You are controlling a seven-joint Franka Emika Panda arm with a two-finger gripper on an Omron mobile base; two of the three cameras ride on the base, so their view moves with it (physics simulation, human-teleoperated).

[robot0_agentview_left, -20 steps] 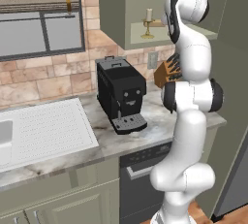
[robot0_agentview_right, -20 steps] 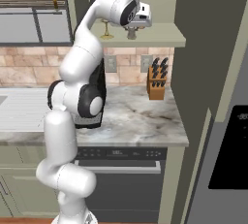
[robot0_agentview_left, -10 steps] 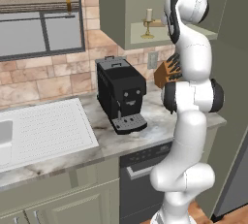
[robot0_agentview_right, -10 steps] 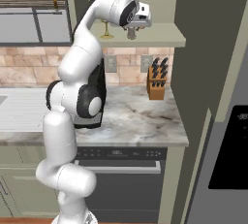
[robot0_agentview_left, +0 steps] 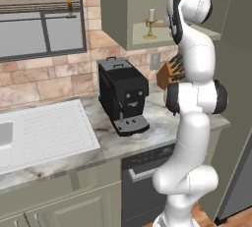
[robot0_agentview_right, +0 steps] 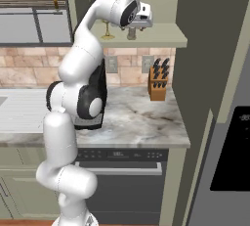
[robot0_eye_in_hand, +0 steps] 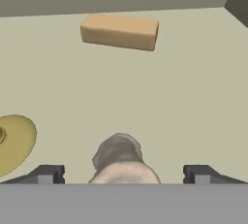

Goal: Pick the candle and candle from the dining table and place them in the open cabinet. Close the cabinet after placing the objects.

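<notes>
even flat rendered light, faint shadows, perhaps slightly soft

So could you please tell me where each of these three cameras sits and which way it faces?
Left base view: behind the arm's left, facing the coffee machine and the gold candle in the cabinet; arm at right.
Right base view: behind its right, facing the knife block; arm at left.
Hand view: on the hand, facing the shelf; fingertips, grey candle.
Shared: gold candle.
</notes>
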